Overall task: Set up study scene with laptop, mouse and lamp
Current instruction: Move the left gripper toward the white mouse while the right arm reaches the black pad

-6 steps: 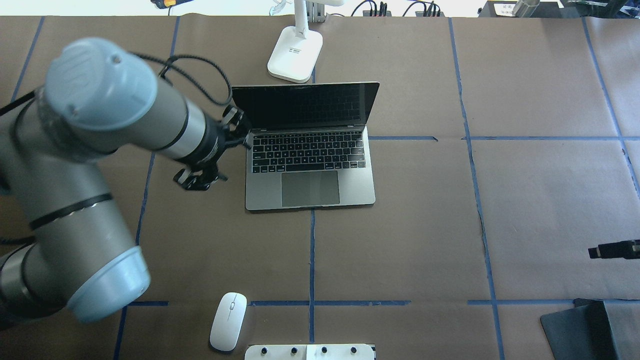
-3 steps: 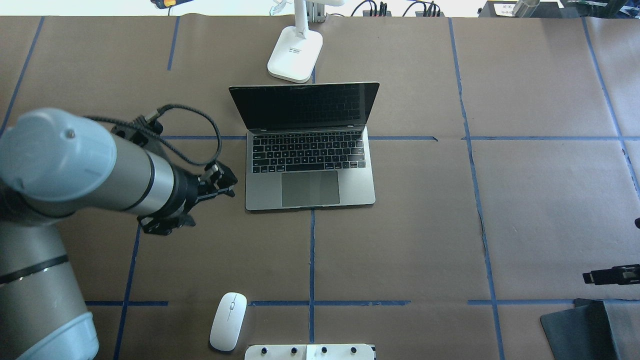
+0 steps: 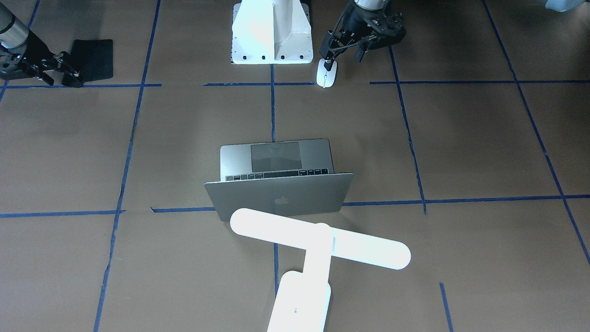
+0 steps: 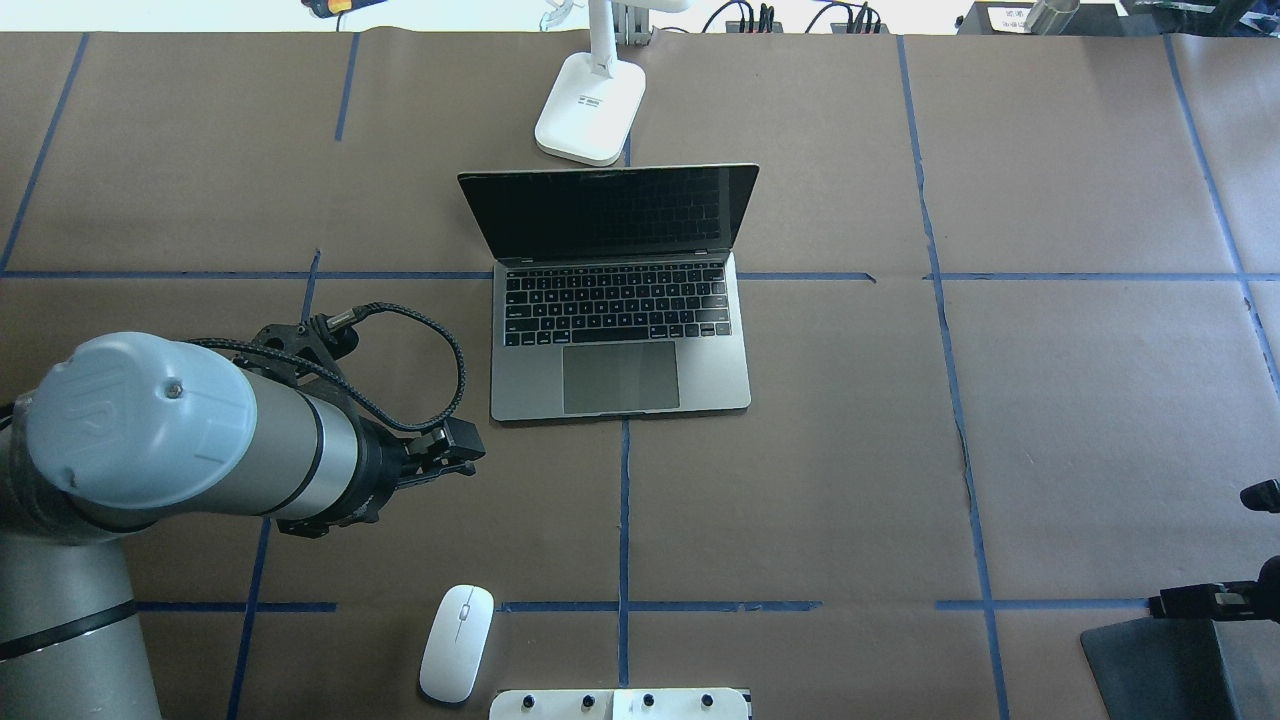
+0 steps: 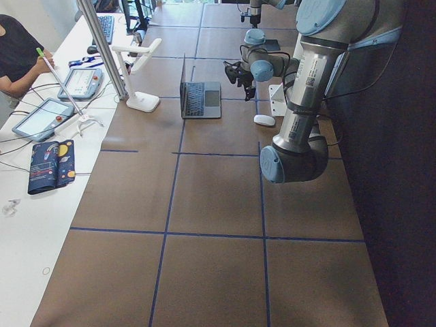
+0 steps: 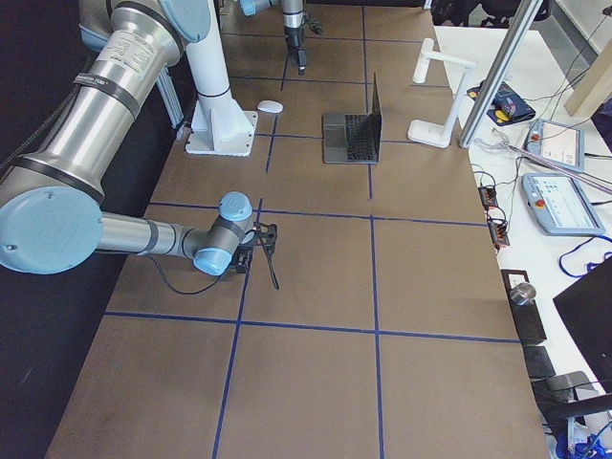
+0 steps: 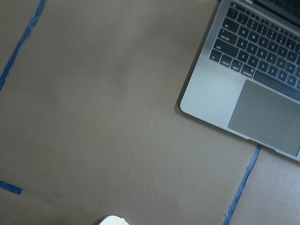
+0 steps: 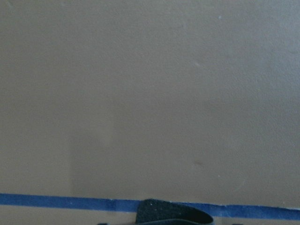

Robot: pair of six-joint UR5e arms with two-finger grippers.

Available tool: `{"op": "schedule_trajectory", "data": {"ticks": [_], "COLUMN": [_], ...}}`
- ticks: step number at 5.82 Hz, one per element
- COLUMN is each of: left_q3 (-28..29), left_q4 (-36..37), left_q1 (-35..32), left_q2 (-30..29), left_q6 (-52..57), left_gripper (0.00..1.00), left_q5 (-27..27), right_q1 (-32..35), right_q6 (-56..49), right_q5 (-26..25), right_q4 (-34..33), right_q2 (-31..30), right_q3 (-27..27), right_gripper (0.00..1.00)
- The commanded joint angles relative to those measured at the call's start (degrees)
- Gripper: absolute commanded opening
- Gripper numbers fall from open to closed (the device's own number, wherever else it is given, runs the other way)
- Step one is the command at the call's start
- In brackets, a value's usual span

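Note:
The laptop (image 4: 620, 340) stands open mid-table, screen dark, and its lid (image 3: 279, 198) shows the apple logo. The lamp (image 3: 318, 240) stands behind it, its base (image 4: 590, 110) at the far edge. The mouse (image 4: 457, 640) lies near the robot's edge, and it also shows in the front view (image 3: 327, 74). My left gripper (image 4: 465, 455) hovers between the laptop's left front corner and the mouse, looks open and is empty (image 3: 342, 50). The left wrist view shows the laptop corner (image 7: 243, 93) and a sliver of mouse (image 7: 112, 221). My right gripper (image 3: 69, 71) looks open, by the black mat's corner.
A black mat (image 4: 1150, 660) lies at the near right corner (image 3: 94, 57). The white bolted pedestal (image 3: 272, 27) stands beside the mouse. Blue tape lines grid the brown paper. A side table with tablets and a seated person (image 5: 17, 48) runs beyond the lamp.
My left gripper has drawn back from the laptop's left lid edge toward the robot and the mouse. My right gripper has moved toward the robot, up to the black mat.

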Motion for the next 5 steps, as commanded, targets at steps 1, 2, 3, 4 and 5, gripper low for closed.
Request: {"op": "schedule_trajectory", "data": {"ticks": [1, 2, 3, 4, 5], "left_q3": [0.05, 0.14, 0.05, -0.04, -0.04], "left_q4": [0.09, 0.09, 0.09, 0.09, 0.09], "left_q1": [0.3, 0.39, 0.39, 0.31, 0.3], "left_q2": [0.07, 0.07, 0.07, 0.07, 0.07], "left_q6": [0.0, 0.0, 0.0, 0.0, 0.0], "left_gripper": [1.0, 1.0, 1.0, 1.0, 1.0], "left_q5": [0.29, 0.29, 0.21, 0.21, 0.21], "right_q1": [-0.44, -0.7, -0.79, -1.14, -1.23], "right_q6": [1.16, 1.17, 1.25, 1.26, 2.91], "right_q5": [0.58, 0.76, 0.85, 0.85, 0.85], "right_q4": [0.01, 0.01, 0.01, -0.08, 0.01], "right_q2": [-0.62, -0.36, -0.18, 0.17, 0.43], "right_q3": [-0.29, -1.33, -1.43, -1.87, -1.87], "right_gripper": [0.83, 0.82, 0.81, 0.75, 0.41]}}
